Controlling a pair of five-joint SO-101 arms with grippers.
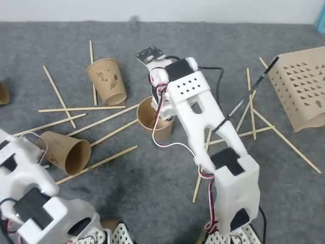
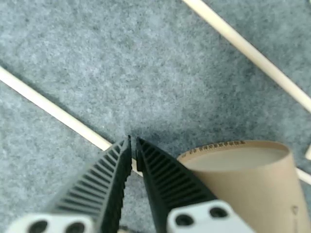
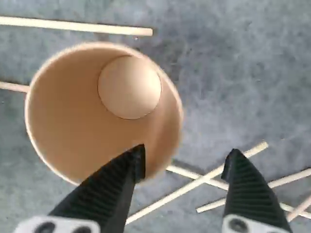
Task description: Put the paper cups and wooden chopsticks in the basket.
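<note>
Centre paper cup (image 1: 152, 119): upright, right gripper (image 3: 184, 160) straddling its rim.
Left paper cup (image 1: 66, 151): on its side, just beside left gripper (image 2: 133, 141).
Chopsticks (image 1: 81, 108): scattered around both.
Basket (image 1: 302, 86): far right, well apart.

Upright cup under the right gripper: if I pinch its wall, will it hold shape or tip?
The paper cup looks thin-walled and empty, so it is probably light and may crumple under a hard pinch. It stands on its narrower base, so a sideways nudge from the right gripper could tip it, and it would then likely roll.
</note>
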